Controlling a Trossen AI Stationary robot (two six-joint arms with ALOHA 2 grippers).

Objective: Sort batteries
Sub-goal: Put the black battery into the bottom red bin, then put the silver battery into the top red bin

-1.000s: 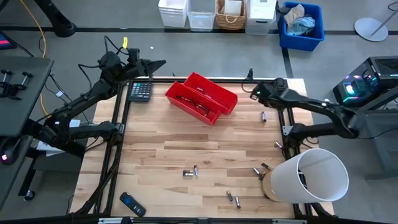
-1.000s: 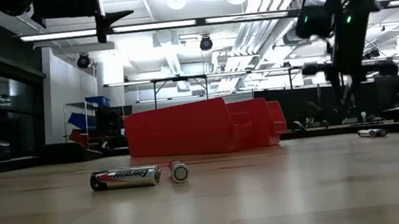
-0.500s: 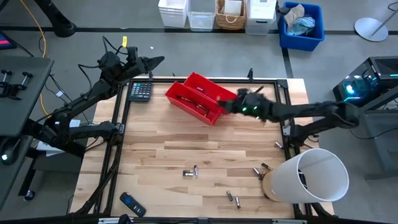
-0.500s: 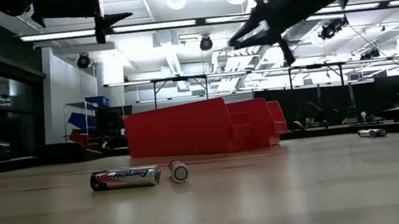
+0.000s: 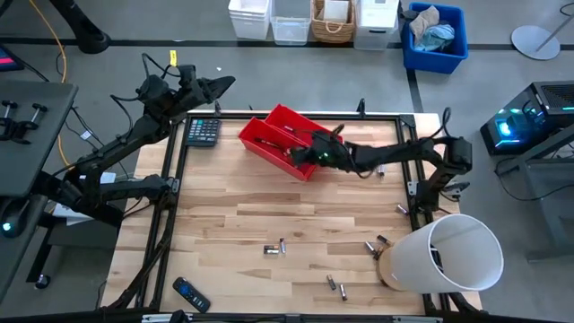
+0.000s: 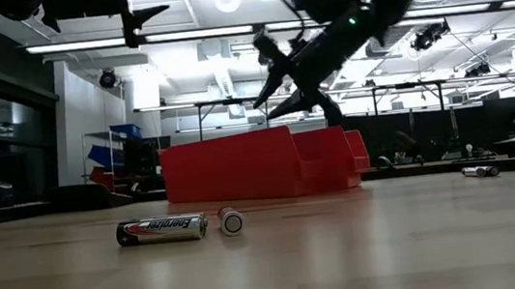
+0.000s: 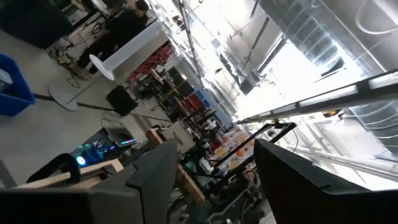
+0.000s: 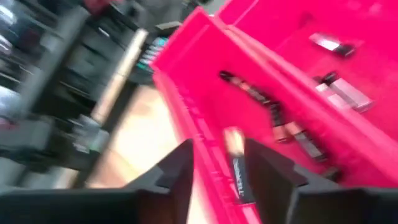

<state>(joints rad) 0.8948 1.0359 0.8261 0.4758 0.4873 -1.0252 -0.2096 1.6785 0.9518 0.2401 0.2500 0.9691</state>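
Low view, nearest: two batteries [image 6: 177,228] on the wooden table [image 6: 367,249], side by side. One lies lengthwise w/ label reading "Energizer"; the other shows its end.

More batteries are scattered across the near half of the table [image 5: 282,247] in high view, some beside a white cylinder [image 5: 446,254]. A black remote [image 5: 190,294] sits at the near left corner.

Farther back: red bins [image 5: 289,142]. R gripper [image 5: 308,153] hovers over them, fingers apart w/ a gap between; a battery [image 8: 234,143] shows just past them, prob. loose, blurred. Several batteries lie inside the bin [image 8: 323,127].

L gripper [image 5: 220,87] is raised past the far left corner, fingers apart, nothing between. A calculator [image 5: 203,131] is below it.
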